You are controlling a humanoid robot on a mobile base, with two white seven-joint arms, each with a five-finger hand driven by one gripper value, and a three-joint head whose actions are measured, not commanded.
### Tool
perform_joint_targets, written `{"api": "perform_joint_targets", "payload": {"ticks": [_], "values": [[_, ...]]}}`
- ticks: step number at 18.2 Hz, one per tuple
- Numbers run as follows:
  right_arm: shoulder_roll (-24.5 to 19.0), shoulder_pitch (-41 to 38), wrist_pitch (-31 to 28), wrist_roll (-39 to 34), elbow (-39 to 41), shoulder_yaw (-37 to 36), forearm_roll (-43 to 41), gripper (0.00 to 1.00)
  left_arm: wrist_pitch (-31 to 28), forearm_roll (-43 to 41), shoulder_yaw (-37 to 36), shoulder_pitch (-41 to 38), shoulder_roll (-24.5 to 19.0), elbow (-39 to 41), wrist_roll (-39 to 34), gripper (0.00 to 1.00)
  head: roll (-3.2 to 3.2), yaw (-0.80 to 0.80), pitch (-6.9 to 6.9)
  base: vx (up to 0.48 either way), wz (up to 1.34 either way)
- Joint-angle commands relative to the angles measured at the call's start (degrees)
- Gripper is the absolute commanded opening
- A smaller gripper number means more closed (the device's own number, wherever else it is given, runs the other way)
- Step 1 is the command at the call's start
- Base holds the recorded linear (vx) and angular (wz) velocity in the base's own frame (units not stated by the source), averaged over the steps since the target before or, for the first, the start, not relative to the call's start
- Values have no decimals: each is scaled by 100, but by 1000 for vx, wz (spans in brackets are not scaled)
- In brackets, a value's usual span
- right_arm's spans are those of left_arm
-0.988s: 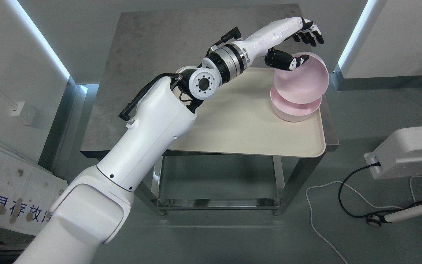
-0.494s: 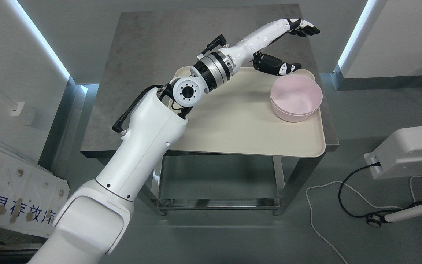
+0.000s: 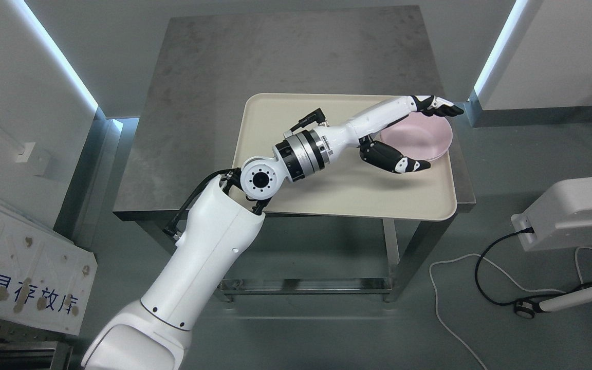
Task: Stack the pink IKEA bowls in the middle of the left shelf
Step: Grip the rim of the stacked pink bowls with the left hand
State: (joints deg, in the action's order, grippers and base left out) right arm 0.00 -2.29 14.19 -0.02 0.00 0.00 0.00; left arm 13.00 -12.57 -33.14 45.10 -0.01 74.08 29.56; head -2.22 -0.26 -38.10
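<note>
Two pink bowls point(image 3: 422, 134) sit nested one inside the other at the far right of the cream tray point(image 3: 327, 198). My left arm reaches in from the lower left across the tray. Its hand point(image 3: 440, 137) hovers at the bowls with fingers spread and holds nothing. The long fingers point(image 3: 442, 106) stretch over the stack's far rim, and the thumb point(image 3: 404, 164) hangs in front of its near left side. The forearm and palm hide the left part of the stack. No right arm shows.
The tray lies on a grey metal table point(image 3: 198, 128) and overhangs its front right edge. A white device point(image 3: 573, 210) with cables point(image 3: 460, 288) sits on the floor at right. A printed white board point(image 3: 18, 277) leans at the lower left.
The tilted upper bowl was let go and now sits nested in the lower one. The left hand lifted off, then swung back down and nearer, beside the stack.
</note>
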Motion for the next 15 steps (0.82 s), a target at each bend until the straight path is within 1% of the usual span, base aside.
{"api": "perform_joint_targets", "payload": {"ticks": [1,4,5,8,13,14,15], "values": [[100,0,-4,2,100,-27,-9,100,-605,-1229,-132,-37,-99,511,41,68,0,0,0,0,0],[100,0,-4,2,100,-27,-9,100,-799,-1957,-140,103,-99,433,58,67,0,0,0,0,0],[100,0,-4,2,100,-27,-9,100,-843,-2099,-149,139,-99,415,76,65,0,0,0,0,0],[100,0,-4,2,100,-27,-9,100,-835,-2354,-158,183,-99,415,461,56,0,0,0,0,0],[100,0,-4,2,100,-27,-9,100,-817,-2811,-255,183,-99,415,533,51,0,0,0,0,0],[100,0,-4,2,100,-27,-9,100,-808,-2847,-263,183,-99,406,533,49,0,0,0,0,0],[100,0,-4,2,100,-27,-9,100,-799,-2847,-264,174,-99,406,533,44,0,0,0,0,0]]}}
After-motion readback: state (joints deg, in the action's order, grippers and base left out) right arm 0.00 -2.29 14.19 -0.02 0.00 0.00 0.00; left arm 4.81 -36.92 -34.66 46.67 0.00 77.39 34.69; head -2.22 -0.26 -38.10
